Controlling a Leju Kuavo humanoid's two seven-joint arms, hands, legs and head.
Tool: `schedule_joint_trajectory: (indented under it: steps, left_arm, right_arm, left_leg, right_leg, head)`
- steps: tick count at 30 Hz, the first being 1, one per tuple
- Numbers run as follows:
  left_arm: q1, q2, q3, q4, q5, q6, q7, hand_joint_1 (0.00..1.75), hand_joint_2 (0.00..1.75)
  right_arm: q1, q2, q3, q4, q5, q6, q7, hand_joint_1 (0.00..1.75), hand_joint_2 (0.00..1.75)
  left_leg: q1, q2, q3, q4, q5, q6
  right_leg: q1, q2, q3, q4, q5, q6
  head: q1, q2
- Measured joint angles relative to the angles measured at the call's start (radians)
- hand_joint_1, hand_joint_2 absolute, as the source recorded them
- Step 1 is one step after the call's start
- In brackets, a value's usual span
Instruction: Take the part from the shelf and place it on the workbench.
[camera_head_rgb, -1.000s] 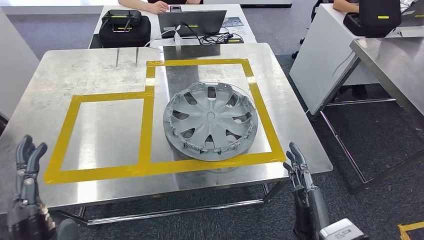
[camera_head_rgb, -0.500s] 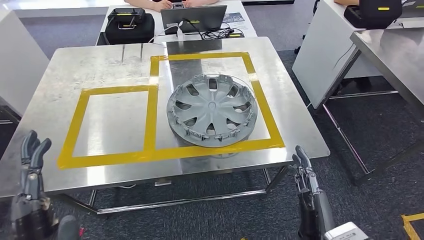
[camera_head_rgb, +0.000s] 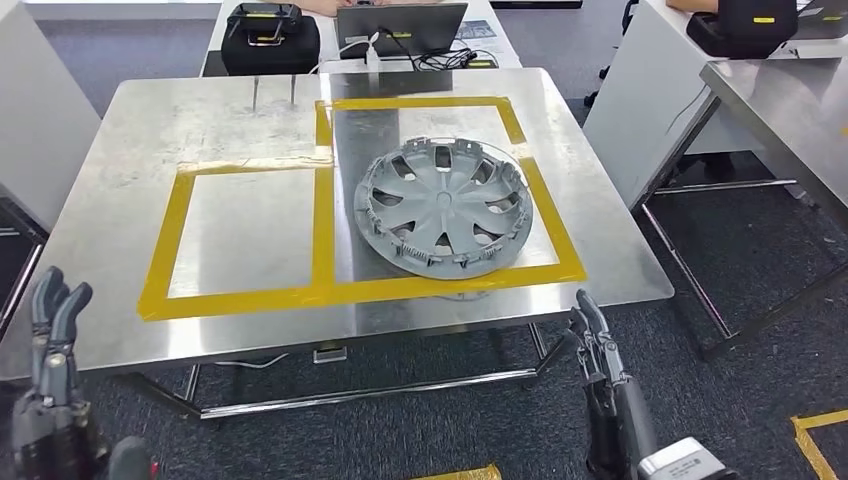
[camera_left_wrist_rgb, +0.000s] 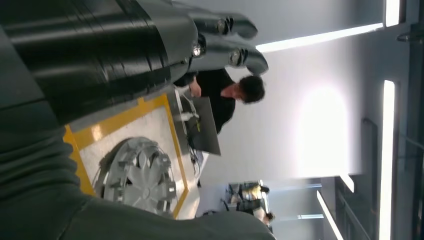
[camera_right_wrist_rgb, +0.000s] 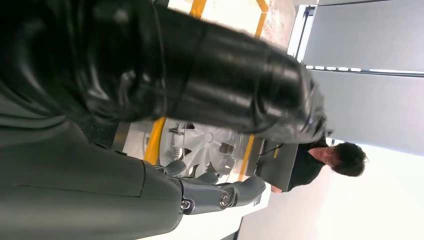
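A grey wheel cover (camera_head_rgb: 445, 207) lies flat on the steel workbench (camera_head_rgb: 120, 160), inside the right-hand yellow taped rectangle. It shows again as the wheel cover (camera_left_wrist_rgb: 137, 175) in the left wrist view and as the wheel cover (camera_right_wrist_rgb: 207, 145) in the right wrist view. My left hand (camera_head_rgb: 50, 370) hangs below the bench's near left edge, fingers straight and apart, holding nothing. Below the near right edge, my right hand (camera_head_rgb: 600, 350) is likewise held up with nothing in it. Both hands are well clear of the cover.
A left taped rectangle (camera_head_rgb: 240, 230) on the bench is bare. Behind the bench stands a table with a laptop (camera_head_rgb: 400, 22), cables and a black case (camera_head_rgb: 270, 38). Another steel table (camera_head_rgb: 780, 100) stands at the right. A person (camera_left_wrist_rgb: 225, 92) sits behind the laptop.
The whole scene has shifted: the bench now sits farther off and more of the floor shows in front, so the camera has moved back. Both hands stay low and empty.
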Motion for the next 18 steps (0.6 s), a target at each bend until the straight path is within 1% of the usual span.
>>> schedule_joint_trajectory:
  steps: [1, 2, 3, 4, 5, 6, 7, 8, 9, 10, 11, 12, 13, 14, 15, 16, 17, 18]
  left_arm:
    - [0.000, 0.000, 0.000, 0.000, 0.002, 0.000, -0.002, 0.00, 0.00]
    - [0.001, 0.000, 0.000, 0.000, 0.004, 0.000, -0.003, 0.00, 0.00]
    - [0.001, 0.000, 0.000, 0.001, 0.005, 0.000, -0.004, 0.00, 0.00]
    - [0.001, 0.000, 0.000, 0.001, 0.007, 0.000, -0.006, 0.00, 0.00]
    - [0.001, 0.000, 0.000, 0.001, 0.008, 0.000, -0.008, 0.00, 0.00]
    - [0.001, 0.000, 0.000, 0.001, 0.011, 0.000, -0.012, 0.00, 0.00]
    - [0.001, 0.000, 0.000, 0.001, 0.014, 0.000, -0.015, 0.00, 0.00]
    - [0.001, 0.000, 0.000, 0.001, 0.017, 0.000, -0.019, 0.00, 0.00]
    - [0.001, 0.000, 0.000, 0.001, 0.020, 0.000, -0.021, 0.00, 0.00]
    - [0.001, 0.000, 0.000, 0.001, 0.024, 0.000, -0.024, 0.00, 0.00]
    - [0.001, 0.000, 0.000, 0.001, 0.028, 0.000, -0.027, 0.00, 0.00]
    - [0.001, 0.000, 0.000, 0.000, 0.033, 0.000, -0.031, 0.00, 0.00]
    - [0.001, 0.000, 0.000, 0.000, 0.039, 0.000, -0.034, 0.00, 0.00]
    - [0.001, 0.000, 0.000, -0.001, 0.045, 0.000, -0.038, 0.00, 0.00]
    - [0.001, 0.000, 0.000, -0.001, 0.051, 0.000, -0.041, 0.00, 0.00]
    - [0.001, 0.000, 0.000, -0.001, 0.059, 0.000, -0.044, 0.00, 0.00]
    - [0.001, 0.000, 0.000, 0.000, 0.069, 0.000, -0.048, 0.00, 0.00]
    - [0.002, 0.000, 0.000, 0.000, 0.081, 0.000, -0.052, 0.00, 0.00]
  right_arm:
    - [-0.001, 0.000, 0.000, 0.000, -0.002, 0.000, 0.000, 0.00, 0.00]
    - [-0.002, 0.000, 0.000, 0.000, -0.004, 0.001, 0.000, 0.00, 0.00]
    - [-0.002, 0.000, 0.000, 0.000, -0.006, 0.001, 0.000, 0.00, 0.00]
    - [-0.002, 0.000, 0.000, 0.000, -0.009, 0.002, -0.002, 0.00, 0.00]
    - [-0.003, 0.000, 0.000, 0.000, -0.012, 0.002, -0.005, 0.00, 0.00]
    - [-0.004, 0.000, 0.000, 0.000, -0.016, 0.002, -0.010, 0.00, 0.00]
    - [-0.005, -0.001, 0.000, 0.000, -0.022, 0.002, -0.017, 0.00, 0.00]
    - [-0.006, -0.002, 0.000, 0.000, -0.030, 0.003, -0.025, 0.00, 0.00]
    - [-0.007, -0.003, 0.000, 0.000, -0.038, 0.004, -0.033, 0.00, 0.00]
    - [-0.008, -0.004, 0.000, 0.000, -0.045, 0.004, -0.041, 0.00, 0.00]
    - [-0.008, -0.005, 0.000, -0.001, -0.050, 0.005, -0.047, 0.00, 0.00]
    - [-0.008, -0.006, 0.000, -0.001, -0.055, 0.005, -0.054, 0.00, 0.00]
    - [-0.008, -0.006, 0.000, -0.001, -0.060, 0.004, -0.059, 0.00, 0.00]
    - [-0.007, -0.006, 0.000, -0.002, -0.063, 0.004, -0.064, 0.00, 0.00]
    - [-0.007, -0.006, 0.000, -0.002, -0.066, 0.004, -0.068, 0.00, 0.00]
    - [-0.006, -0.006, 0.000, -0.001, -0.068, 0.004, -0.070, 0.00, 0.00]
    - [-0.004, -0.006, 0.000, -0.001, -0.071, 0.004, -0.072, 0.00, 0.00]
    - [-0.003, -0.006, 0.000, -0.001, -0.073, 0.004, -0.073, 0.00, 0.00]
  left_leg:
    - [-0.003, 0.000, -0.005, 0.000, 0.004, 0.005]
    - [-0.006, 0.001, -0.011, 0.000, 0.007, 0.010]
    - [-0.010, 0.000, -0.016, 0.001, 0.010, 0.014]
    - [-0.015, 0.000, -0.020, 0.001, 0.012, 0.017]
    - [-0.020, 0.000, -0.021, 0.001, 0.014, 0.020]
    - [-0.025, -0.001, -0.022, 0.000, 0.016, 0.021]
    - [-0.028, -0.001, -0.021, -0.001, 0.018, 0.022]
    - [-0.030, 0.000, -0.022, -0.001, 0.020, 0.022]
    - [-0.029, 0.003, -0.025, -0.003, 0.022, 0.019]
    - [-0.026, 0.006, -0.027, -0.005, 0.025, 0.015]
    - [-0.025, 0.010, -0.028, -0.008, 0.028, 0.010]
    - [-0.024, 0.014, -0.028, -0.012, 0.030, 0.005]
    - [-0.024, 0.015, -0.030, -0.010, 0.027, 0.000]
    - [-0.025, 0.016, -0.038, 0.008, 0.013, -0.004]
    - [-0.025, 0.015, -0.056, 0.047, -0.012, -0.007]
    - [-0.023, 0.015, -0.081, 0.103, -0.043, -0.011]
    - [-0.020, 0.015, -0.108, 0.166, -0.074, -0.014]
    - [-0.018, 0.015, -0.129, 0.215, -0.090, -0.018]
  right_leg:
    - [0.000, 0.000, -0.031, 0.067, -0.033, 0.001]
    - [0.001, 0.000, -0.062, 0.136, -0.060, 0.001]
    - [0.002, 0.000, -0.082, 0.182, -0.070, -0.003]
    - [0.005, 0.000, -0.086, 0.194, -0.063, -0.009]
    - [0.010, 0.000, -0.069, 0.166, -0.039, -0.019]
    - [0.018, 0.001, -0.037, 0.106, -0.006, -0.033]
    - [0.026, 0.001, -0.002, 0.037, 0.019, -0.052]
    - [0.033, 0.001, 0.026, -0.024, 0.035, -0.067]
    - [0.040, 0.001, 0.042, -0.064, 0.039, -0.078]
    - [0.043, 0.002, 0.047, -0.083, 0.035, -0.085]
    - [0.046, 0.004, 0.047, -0.095, 0.037, -0.086]
    - [0.044, 0.009, 0.057, -0.108, 0.045, -0.085]
    - [0.041, 0.013, 0.068, -0.125, 0.054, -0.082]
    - [0.036, 0.017, 0.078, -0.141, 0.064, -0.078]
    - [0.031, 0.021, 0.087, -0.153, 0.074, -0.074]
    - [0.031, 0.024, 0.085, -0.157, 0.079, -0.072]
    - [0.030, 0.029, 0.083, -0.156, 0.081, -0.072]
    - [0.030, 0.034, 0.080, -0.153, 0.083, -0.071]
  head:
    - [0.008, 0.000]
    - [0.016, 0.000]
    - [0.021, 0.000]
    - [0.025, 0.000]
    - [0.030, 0.000]
    - [0.033, 0.000]
    - [0.034, 0.000]
    - [0.033, 0.000]
    - [0.032, 0.000]
    - [0.033, 0.000]
    - [0.036, 0.000]
    - [0.041, 0.000]
    - [0.042, 0.000]
    - [0.039, 0.000]
    - [0.034, 0.000]
    - [0.026, 0.000]
    - [0.020, 0.000]
    - [0.016, 0.000]
